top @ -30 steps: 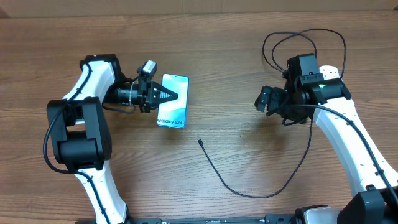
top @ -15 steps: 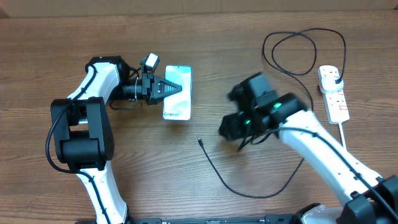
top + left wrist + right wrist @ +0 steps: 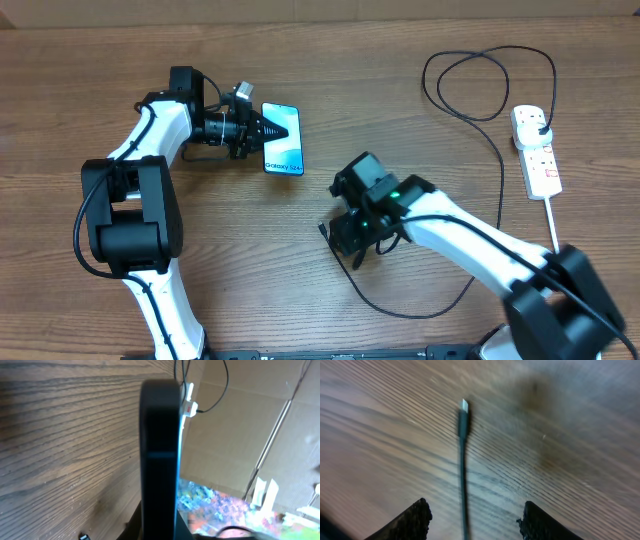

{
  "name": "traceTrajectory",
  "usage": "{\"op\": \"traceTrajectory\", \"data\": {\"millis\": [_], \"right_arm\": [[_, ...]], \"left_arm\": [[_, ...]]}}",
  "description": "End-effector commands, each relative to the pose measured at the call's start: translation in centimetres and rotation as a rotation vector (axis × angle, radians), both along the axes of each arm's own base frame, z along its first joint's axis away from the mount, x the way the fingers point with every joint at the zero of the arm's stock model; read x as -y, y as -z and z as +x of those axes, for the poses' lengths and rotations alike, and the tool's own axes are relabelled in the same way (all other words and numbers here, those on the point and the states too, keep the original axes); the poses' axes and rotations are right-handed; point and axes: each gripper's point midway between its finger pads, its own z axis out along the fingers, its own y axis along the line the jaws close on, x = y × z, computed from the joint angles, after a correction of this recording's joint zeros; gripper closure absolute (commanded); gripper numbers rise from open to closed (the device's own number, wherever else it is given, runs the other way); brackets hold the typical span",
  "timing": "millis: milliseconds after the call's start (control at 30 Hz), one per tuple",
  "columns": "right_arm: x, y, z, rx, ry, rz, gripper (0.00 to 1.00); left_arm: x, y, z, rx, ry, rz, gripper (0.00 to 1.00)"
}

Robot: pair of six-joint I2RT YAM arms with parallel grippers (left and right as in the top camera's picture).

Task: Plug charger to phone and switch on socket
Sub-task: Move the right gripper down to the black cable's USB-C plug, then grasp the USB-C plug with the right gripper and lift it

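Wooden counter [image 3: 80, 60], socket [image 3: 537, 150] by its right edge. Left tool [image 3: 272, 131] clamps the phone [image 3: 283, 155] a little left of centre, toward the far side; a loose grip could let it twist. Right tool [image 3: 475, 507], spread and empty, straddles the charger [image 3: 463, 455] mid-counter; closing off-centre could flick it away.

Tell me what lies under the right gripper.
The charger lies on the table under the right gripper: its cable runs between the open fingers, connector tip ahead of them. Overhead, the cable behind the tip shows along the gripper's left edge.
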Motion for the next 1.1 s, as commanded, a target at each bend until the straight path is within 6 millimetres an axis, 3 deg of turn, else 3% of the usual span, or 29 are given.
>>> {"op": "traceTrajectory", "data": {"millis": [0, 133, 300, 567, 867, 1067], "right_arm": [[0.3, 2.9, -1.3, -0.027, -0.047, -0.101, 0.42], [1.5, 4.3, -1.1, 0.030, -0.071, -0.230, 0.45], [0.6, 4.3, -1.3, 0.061, -0.101, -0.225, 0.58], [0.8, 5.1, -1.8, 0.078, -0.089, -0.242, 0.65], [6.2, 4.5, 3.6, 0.293, 0.142, -0.468, 0.69], [5.9, 4.9, 4.5, 0.204, 0.203, -0.341, 0.67]], "left_arm": [[0.0, -1.9, 0.1, -0.012, -0.020, -0.021, 0.96], [0.0, -2.0, 0.4, 0.014, -0.021, -0.021, 0.96], [-0.6, -2.0, 0.8, 0.018, -0.038, -0.021, 0.96], [-0.8, -2.0, 0.8, 0.018, -0.041, -0.020, 0.96], [-0.8, -2.0, 0.8, 0.018, -0.041, -0.021, 0.96], [-0.8, -2.0, 0.8, 0.015, -0.041, -0.021, 0.96]]}}
